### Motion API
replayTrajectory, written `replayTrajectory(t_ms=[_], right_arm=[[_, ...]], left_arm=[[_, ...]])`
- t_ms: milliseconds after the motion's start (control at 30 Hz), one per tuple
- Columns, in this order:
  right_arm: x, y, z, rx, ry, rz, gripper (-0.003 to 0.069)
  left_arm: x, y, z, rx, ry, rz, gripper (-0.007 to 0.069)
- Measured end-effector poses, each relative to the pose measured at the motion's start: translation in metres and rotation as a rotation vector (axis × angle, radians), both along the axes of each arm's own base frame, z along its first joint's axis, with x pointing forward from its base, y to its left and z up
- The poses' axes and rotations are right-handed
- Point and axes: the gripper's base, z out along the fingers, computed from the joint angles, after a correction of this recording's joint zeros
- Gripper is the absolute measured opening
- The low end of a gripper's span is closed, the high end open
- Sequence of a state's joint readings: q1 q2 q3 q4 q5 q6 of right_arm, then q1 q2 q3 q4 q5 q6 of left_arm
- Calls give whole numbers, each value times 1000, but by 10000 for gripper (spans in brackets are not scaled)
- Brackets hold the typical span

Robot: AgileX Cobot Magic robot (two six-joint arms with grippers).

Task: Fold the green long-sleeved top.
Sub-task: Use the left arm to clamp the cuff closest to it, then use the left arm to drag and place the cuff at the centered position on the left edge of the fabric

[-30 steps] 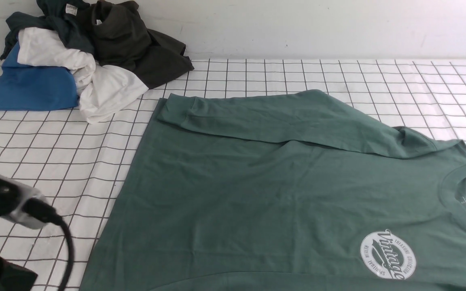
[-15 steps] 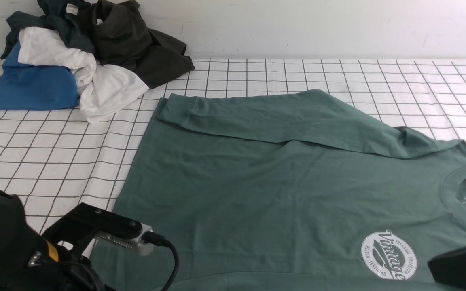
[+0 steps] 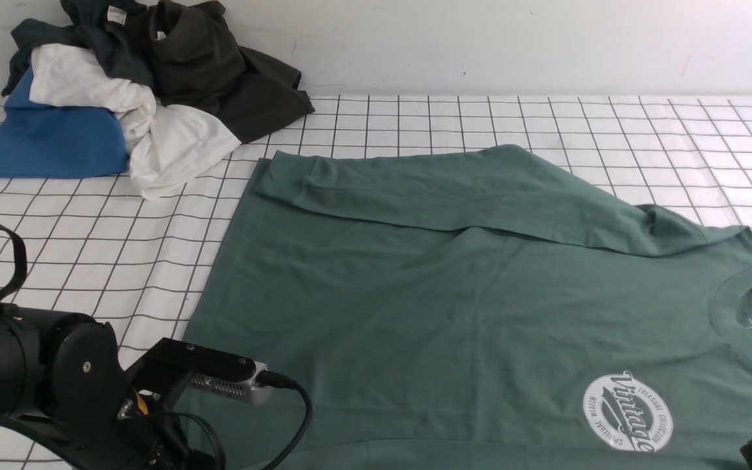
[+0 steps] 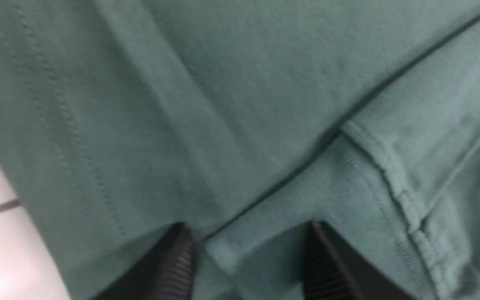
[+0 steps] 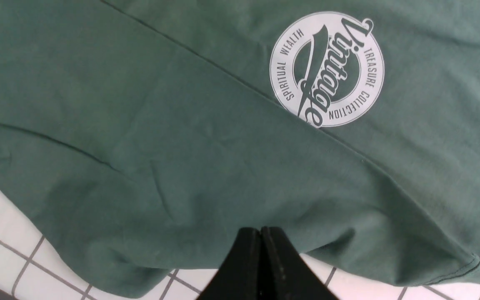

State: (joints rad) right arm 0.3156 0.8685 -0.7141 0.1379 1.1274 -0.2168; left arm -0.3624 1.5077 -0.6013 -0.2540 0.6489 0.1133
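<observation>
While the top (image 3: 454, 294) lies spread, print side up, on the checked sheet (image 3: 89, 248), both claws are at its near edge. Left claw (image 4: 248, 250): fingers (image 4: 177, 266) spread, one on either side of a ribbed cuff (image 4: 273, 237). Green cloth fills the gap between them, and neither pad is seen closed on it. A stitched hem runs away beyond this claw, and bare sheet shows just beside one finger. Right claw (image 5: 261, 237): fingers pressed together, tip at the edge of the top where green cloth meets the sheet. Whether it touches the cloth cannot be determined. The round white logo (image 5: 326, 68) lies ahead of this claw, apart from it, and a fold line crosses the cloth between the two. The far sleeve is folded across the body, well beyond both claws. The neck opening lies beyond the right claw. A pile (image 3: 128, 85) of other garments sits far beyond the left claw, apart from the top.
</observation>
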Motion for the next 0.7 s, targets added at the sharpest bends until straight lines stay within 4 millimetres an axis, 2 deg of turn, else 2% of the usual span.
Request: replayTrajectory(t_ms=[167,233,367,500,533,700], right_arm=[[0,0,0,3,-5,-2,-14],[1,0,0,3,-7,-2,-14],[1,0,1,6,-15,-3,-14],[3,1,2,12,-36,-6,-14],[3,1,2,13,-38,-6,-14],[7,2,2,17,-61,-10,-14]], left_arm=[[-2,-1,3,-16,-1,11,73],[-4,-1,8,-24,-9,8,36],[-9,0,28,-49,-56,-6,23],[-3,-2,67,-90,-166,-32,23],[-3,-2,69,-91,-171,-34,23],[26,-9,126,-86,-337,-106,23]])
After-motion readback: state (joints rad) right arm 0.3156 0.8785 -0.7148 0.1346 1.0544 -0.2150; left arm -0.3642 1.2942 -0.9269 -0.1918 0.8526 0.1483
